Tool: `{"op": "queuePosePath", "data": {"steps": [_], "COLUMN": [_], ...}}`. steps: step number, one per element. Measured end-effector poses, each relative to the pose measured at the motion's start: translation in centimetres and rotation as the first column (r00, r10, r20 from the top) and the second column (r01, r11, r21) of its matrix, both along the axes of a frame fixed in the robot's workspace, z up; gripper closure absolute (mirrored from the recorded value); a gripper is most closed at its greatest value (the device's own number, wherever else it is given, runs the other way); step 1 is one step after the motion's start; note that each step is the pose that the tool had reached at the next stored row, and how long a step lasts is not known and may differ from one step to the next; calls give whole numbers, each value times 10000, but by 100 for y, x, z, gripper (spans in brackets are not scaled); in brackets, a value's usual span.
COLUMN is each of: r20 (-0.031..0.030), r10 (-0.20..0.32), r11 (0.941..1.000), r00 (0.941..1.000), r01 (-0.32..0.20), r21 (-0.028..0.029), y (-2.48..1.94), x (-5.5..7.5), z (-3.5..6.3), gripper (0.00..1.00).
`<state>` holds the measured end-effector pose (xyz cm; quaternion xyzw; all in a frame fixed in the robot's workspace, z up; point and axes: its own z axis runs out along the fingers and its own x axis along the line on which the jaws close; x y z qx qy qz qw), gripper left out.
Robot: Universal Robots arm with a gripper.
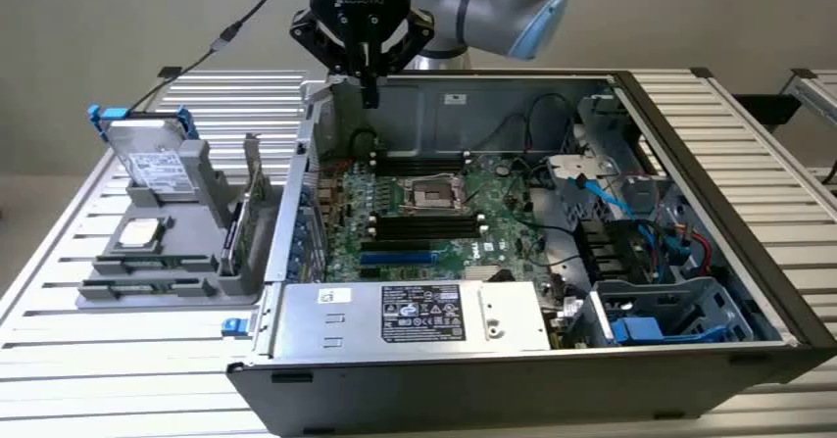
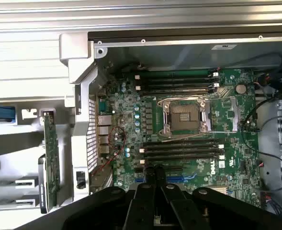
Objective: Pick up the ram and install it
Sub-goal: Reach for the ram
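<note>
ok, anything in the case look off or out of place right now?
Nothing looks damaged or askew. The CPU socket sits bare on the motherboard, and a thin red wire loops loose near its port-side edge. The gripper hangs shut above the board, holding nothing.

**A:** Exterior view first: the camera is up high, off the surface (image 1: 78, 379), tilted down into the open computer case (image 1: 523, 384). It stands far enough back to take in the whole case, and the arm (image 1: 497, 2) comes in at twelve o'clock.

**B:** The wrist view is much closer. It sits just behind the tool (image 2: 155, 175) and faces straight down the tool's axis onto the motherboard (image 2: 131, 120).

**A:** What do the two share?

**B:** The board itself! The processor socket (image 2: 185, 116) sits near the centre in the exterior view and right of centre in the wrist view, with the memory slots (image 2: 181, 149) beside it. Outside, the tool hangs around eleven o'clock of that socket.
</note>
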<state>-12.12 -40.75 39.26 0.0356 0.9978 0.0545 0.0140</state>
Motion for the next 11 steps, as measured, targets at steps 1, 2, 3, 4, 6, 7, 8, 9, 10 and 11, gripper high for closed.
{"op": "queuePosePath", "data": {"steps": [1,2,3,4,6,7,8,9,10,11], "r20": [1,1,1,2,2,3,3,3,4,4], "r10": [0,0,0,0,0,0,0,0,0,0], "r11": [10000,10000,10000,10000,10000,10000,10000,10000,10000,10000], "r00": [10000,10000,10000,10000,10000,10000,10000,10000,10000,10000], "r01": [0,0,0,0,0,0,0,0,0,0], "r21": [2,5,6,9,12,15,17,19,21,23], "y": [0,0,-1,-1,-2,-2,-2,-3,-3,-3], "x": [0,0,0,0,0,0,0,0,0,0], "z": [0,0,0,0,0,0,0,0,0,0], "gripper": [90,90,90,90,90,90,90,90,90,90]}}
